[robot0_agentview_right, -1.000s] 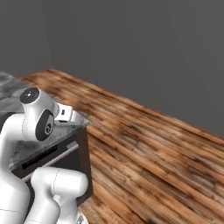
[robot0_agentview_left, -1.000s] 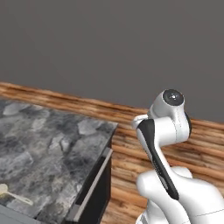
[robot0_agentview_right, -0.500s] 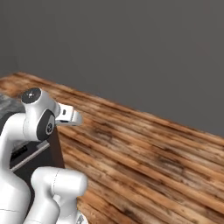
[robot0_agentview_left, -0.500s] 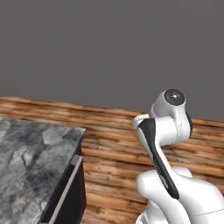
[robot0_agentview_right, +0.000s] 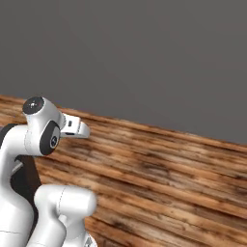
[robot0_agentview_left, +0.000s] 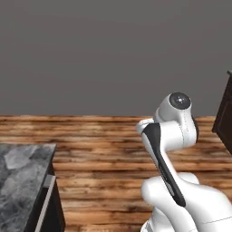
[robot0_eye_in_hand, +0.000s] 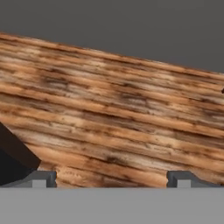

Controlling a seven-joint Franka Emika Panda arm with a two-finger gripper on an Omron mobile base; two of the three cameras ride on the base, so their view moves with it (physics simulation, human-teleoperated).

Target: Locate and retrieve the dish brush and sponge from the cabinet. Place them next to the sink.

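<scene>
Search step: base on bare wooden floor (robot0_eye_in_hand: 113,113), facing a grey wall.
Pincer (robot0_eye_in_hand: 112,178) gapes wide, empty; ahead lie planks, no brush, sponge or sink; next, find the cabinet.

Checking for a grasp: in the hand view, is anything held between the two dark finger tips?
No: the gripper stands open, with bare brown wooden plank floor behind the gap.

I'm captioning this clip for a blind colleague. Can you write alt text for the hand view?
Two dark fingers stand wide apart at the bottom, nothing between them, over a wooden plank floor. A plain grey wall runs across the top, and a dark block cuts in at the lower left.
</scene>
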